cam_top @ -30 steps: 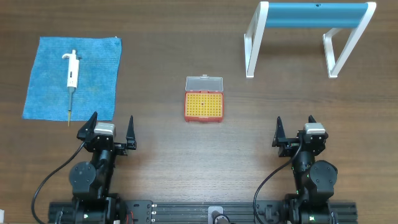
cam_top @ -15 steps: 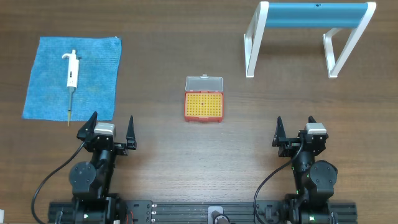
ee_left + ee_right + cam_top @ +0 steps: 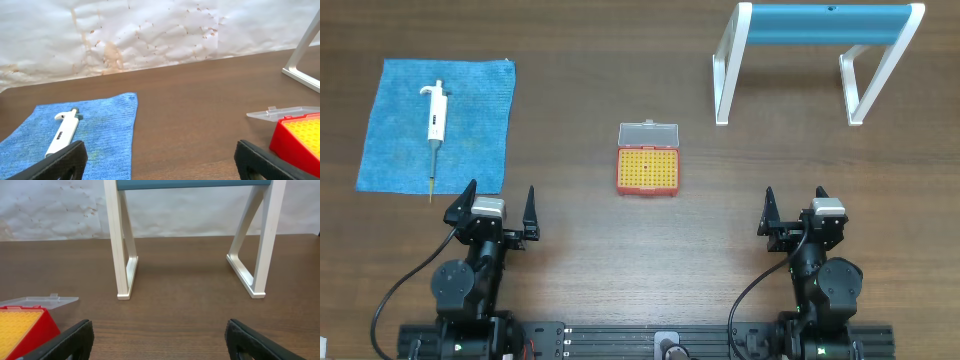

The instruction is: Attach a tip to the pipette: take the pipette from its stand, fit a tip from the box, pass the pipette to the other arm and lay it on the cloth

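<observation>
The white pipette (image 3: 434, 115) lies on the blue cloth (image 3: 470, 130) at the table's far left, its yellowish tip (image 3: 430, 186) reaching the cloth's near edge; the left wrist view has the pipette (image 3: 63, 134) on the cloth (image 3: 110, 125) too. The red tip box (image 3: 647, 170) sits mid-table with its clear lid (image 3: 648, 134) folded back. The blue-and-white stand (image 3: 820, 55) at the back right holds nothing. My left gripper (image 3: 491, 208) rests open near its base, just short of the cloth. My right gripper (image 3: 793, 211) rests open near its base, empty.
The box's red corner (image 3: 300, 135) and lid (image 3: 280, 113) show in the left wrist view, and the box (image 3: 22, 325) in the right wrist view below the stand's white legs (image 3: 125, 255). A papered wall (image 3: 150, 30) backs the table.
</observation>
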